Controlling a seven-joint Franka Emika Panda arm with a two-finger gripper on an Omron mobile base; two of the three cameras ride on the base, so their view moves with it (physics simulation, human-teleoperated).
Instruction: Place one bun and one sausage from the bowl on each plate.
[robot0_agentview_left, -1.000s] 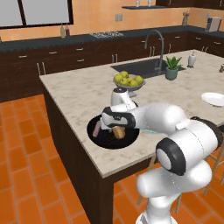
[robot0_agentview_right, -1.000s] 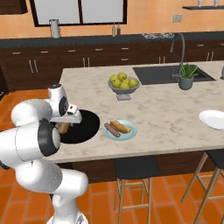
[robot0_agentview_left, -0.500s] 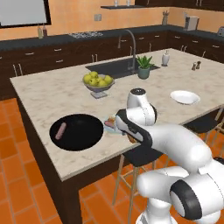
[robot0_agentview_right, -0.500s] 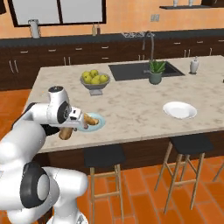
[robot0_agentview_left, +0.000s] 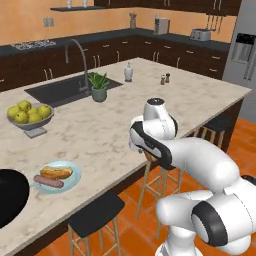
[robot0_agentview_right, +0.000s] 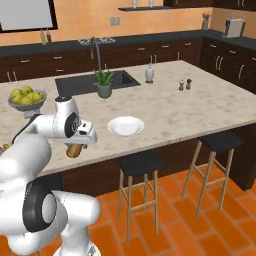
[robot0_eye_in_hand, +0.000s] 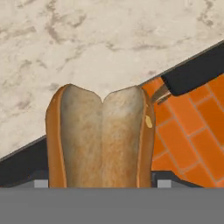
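Gripper (robot0_agentview_right: 76, 148) pointed down over island counter (robot0_agentview_right: 200, 105) edge, jaws clamped on bun (robot0_eye_in_hand: 101, 138), near white plate (robot0_agentview_right: 125, 125).

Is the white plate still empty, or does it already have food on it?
Empty. The white plate shows a bare surface on the counter; the gripper holds a bun short of it.

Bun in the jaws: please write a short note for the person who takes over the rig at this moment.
Gripper: jaws shut on a bun, held above the counter edge, short of the white plate.
Blue plate: carries the other bun and a sausage; done.
White plate: nothing on it yet.
Bowl: at the far end of the counter; contents cannot be seen.
Left: set the bun on the white plate, then bring a sausage from the bowl.
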